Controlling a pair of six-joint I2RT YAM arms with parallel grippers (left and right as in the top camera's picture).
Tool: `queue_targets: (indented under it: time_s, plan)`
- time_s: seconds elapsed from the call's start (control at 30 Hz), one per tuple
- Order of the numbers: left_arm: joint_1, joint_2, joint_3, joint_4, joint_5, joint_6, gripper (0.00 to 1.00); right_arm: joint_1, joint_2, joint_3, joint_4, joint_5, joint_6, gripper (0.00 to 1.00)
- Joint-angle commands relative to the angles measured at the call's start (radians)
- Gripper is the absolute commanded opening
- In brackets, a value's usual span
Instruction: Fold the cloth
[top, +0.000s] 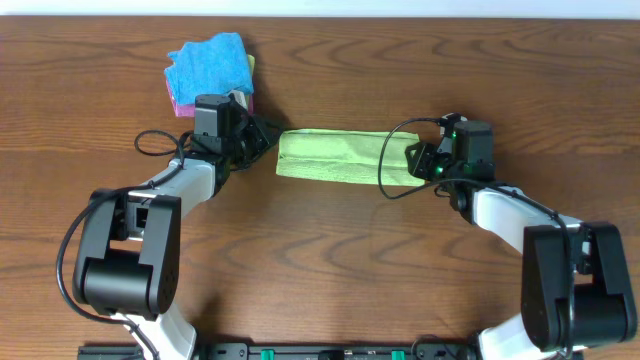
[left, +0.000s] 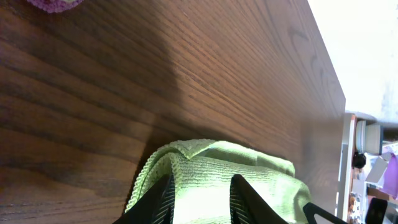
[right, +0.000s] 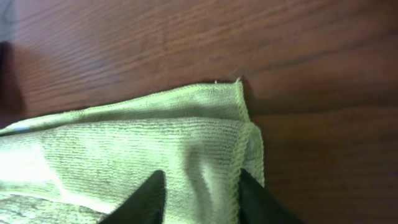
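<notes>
1. The green cloth (top: 340, 158) lies flat on the wooden table (top: 330, 260) as a narrow strip. Doubled edges show in both wrist views, so I judge at least 1 fold is already made.
2. The left gripper (top: 262, 137) sits at the cloth's left end. Its fingers (left: 157, 200) stand apart with the hem showing in the gap between them, and nothing is pinched.
3. The right gripper (top: 418, 160) sits at the cloth's right end, over a corner. Its fingers (right: 142, 198) are likewise spread, straddling the stitched edge without clamping it.
4. A pile of blue and pink cloths (top: 210, 65) lies beyond the cloth's left end, apart from it.
5. The step in hand, as I read it, is that both arms are placed to take hold of the 2 short ends for the next fold.
6. The next move calls for each pair of fingers to close on every layer at its end — not just the top one, or the strip may open. Then 1 end should rise and travel across to meet the other, edges lined up.
</notes>
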Motion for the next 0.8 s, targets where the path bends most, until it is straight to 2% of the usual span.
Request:
queue_targets:
  time_s: [0.0, 0.03, 0.13, 0.17, 0.33, 0.43, 0.5, 0.63, 0.77]
  plan:
    - [0.014, -0.012, 0.008, 0.002, 0.023, 0.014, 0.31, 0.009, -0.035, 0.005, -0.014, -0.05, 0.006, 0.53]
    - [0.016, -0.024, 0.009, 0.002, 0.037, 0.022, 0.31, 0.009, -0.052, 0.005, -0.026, -0.052, 0.016, 0.59]
    - [0.019, -0.078, 0.014, -0.029, 0.064, 0.022, 0.27, 0.008, -0.125, 0.005, -0.087, -0.053, 0.046, 0.68]
    - [0.019, -0.1, 0.018, -0.055, 0.064, 0.023, 0.27, 0.008, -0.154, 0.005, -0.118, -0.052, 0.058, 0.74]
    - [-0.019, -0.174, 0.035, -0.169, 0.045, 0.049, 0.23, 0.002, -0.325, 0.005, -0.309, -0.053, 0.139, 0.78]
    - [-0.066, -0.172, 0.043, -0.233, -0.006, 0.048, 0.14, 0.001, -0.41, 0.005, -0.417, -0.06, 0.193, 0.82]
    - [-0.101, -0.163, 0.043, -0.276, -0.072, 0.055, 0.12, 0.001, -0.451, 0.005, -0.484, -0.079, 0.233, 0.85]
    - [-0.15, -0.125, 0.043, -0.298, -0.159, 0.098, 0.1, 0.001, -0.454, -0.002, -0.573, -0.079, 0.262, 0.88]
    - [-0.183, -0.078, 0.044, -0.286, -0.256, 0.141, 0.06, -0.004, -0.419, -0.033, -0.54, -0.079, 0.295, 0.9]
